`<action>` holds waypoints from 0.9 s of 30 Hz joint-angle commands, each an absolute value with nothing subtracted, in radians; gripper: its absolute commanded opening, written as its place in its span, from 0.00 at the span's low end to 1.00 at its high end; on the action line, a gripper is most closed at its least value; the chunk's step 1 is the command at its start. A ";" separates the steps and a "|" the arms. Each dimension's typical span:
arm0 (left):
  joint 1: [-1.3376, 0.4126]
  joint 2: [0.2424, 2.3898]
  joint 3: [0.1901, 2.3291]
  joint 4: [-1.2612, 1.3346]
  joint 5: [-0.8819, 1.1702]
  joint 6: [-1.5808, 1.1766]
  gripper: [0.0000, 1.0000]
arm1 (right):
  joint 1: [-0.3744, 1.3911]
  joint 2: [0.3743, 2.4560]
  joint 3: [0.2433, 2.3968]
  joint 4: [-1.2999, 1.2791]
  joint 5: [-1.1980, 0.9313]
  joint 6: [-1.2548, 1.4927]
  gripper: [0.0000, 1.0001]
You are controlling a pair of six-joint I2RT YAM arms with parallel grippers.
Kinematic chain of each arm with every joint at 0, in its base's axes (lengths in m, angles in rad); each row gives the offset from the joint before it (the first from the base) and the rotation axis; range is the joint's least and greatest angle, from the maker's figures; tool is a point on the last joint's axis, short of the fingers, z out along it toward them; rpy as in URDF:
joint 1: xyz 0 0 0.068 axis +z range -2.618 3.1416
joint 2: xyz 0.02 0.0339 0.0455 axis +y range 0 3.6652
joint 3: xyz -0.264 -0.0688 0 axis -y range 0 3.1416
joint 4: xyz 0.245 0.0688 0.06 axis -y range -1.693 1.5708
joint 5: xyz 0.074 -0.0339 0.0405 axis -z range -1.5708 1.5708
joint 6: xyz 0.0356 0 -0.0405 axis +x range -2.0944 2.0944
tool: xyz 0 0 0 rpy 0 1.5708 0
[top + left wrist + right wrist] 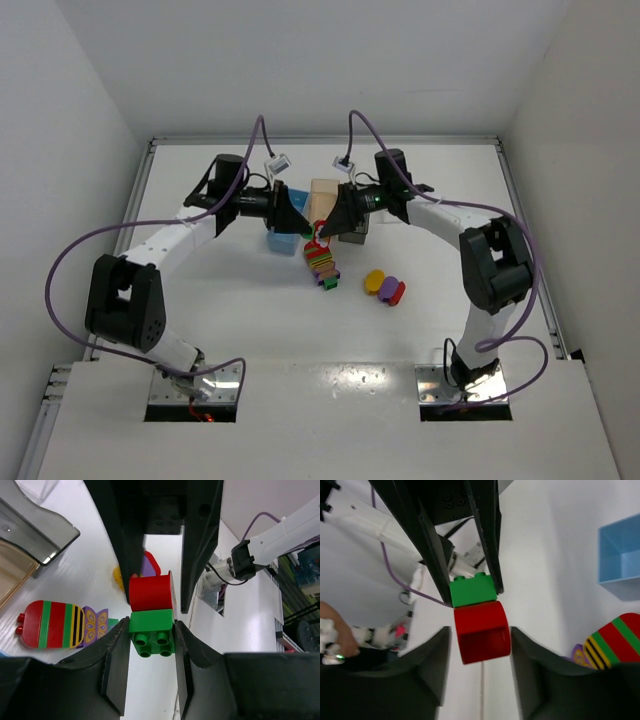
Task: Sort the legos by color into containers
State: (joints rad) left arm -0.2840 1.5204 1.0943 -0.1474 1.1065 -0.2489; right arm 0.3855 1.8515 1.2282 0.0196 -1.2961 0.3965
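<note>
smooth white worktop [300,330] boxed by plain white walls, with open room on the arm-base side of the striped stack [55,622], a flat, round-ended piece lying on its side. just beyond that stack the left pincer [151,640] is clamped on a glossy green brick [151,621], studs towards its wrist. a rounded red brick [150,594] joins it, long axis running pincer to pincer. the right pincer [480,645] flanks the red brick; i cannot tell whether it presses.

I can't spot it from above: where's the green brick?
Left wrist view, centre: the green brick sits clamped in the left tool, joined to a red brick.
</note>
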 commanded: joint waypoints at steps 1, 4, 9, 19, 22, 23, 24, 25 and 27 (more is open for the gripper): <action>-0.293 1.545 1.158 -0.081 1.161 -0.259 0.00 | 0.396 1.853 1.275 0.080 -1.348 0.410 0.44; -0.293 1.554 1.158 -0.081 1.161 -0.268 0.00 | 0.396 1.853 1.264 0.080 -1.359 0.399 0.19; -0.226 1.543 1.149 -0.081 1.114 -0.268 0.00 | 0.347 1.833 1.264 -0.007 -1.350 0.306 0.00; -0.110 1.483 1.166 -0.098 0.659 -0.278 0.00 | 0.268 1.902 1.448 -0.208 -1.018 0.153 0.00; -0.166 1.505 1.209 -0.140 0.513 -0.256 0.00 | 0.310 1.960 1.532 -0.193 -0.802 0.218 0.00; -0.190 1.519 1.209 -0.152 0.450 -0.256 0.00 | 0.322 1.992 1.557 -0.193 -0.752 0.259 0.00; -0.202 1.519 1.218 -0.152 0.449 -0.244 0.00 | 0.334 2.009 1.581 -0.202 -0.717 0.268 0.00; -0.216 1.528 1.218 -0.162 0.383 -0.244 0.00 | 0.357 2.023 1.621 -0.216 -0.640 0.268 0.00; -0.250 1.538 1.218 -0.172 0.322 -0.235 0.00 | 0.380 2.046 1.647 -0.235 -0.572 0.301 0.00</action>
State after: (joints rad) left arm -0.2111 1.5208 1.1866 -0.1448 0.4957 -0.2596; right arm 0.3336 2.0178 1.5818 -0.2043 -0.7792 0.2420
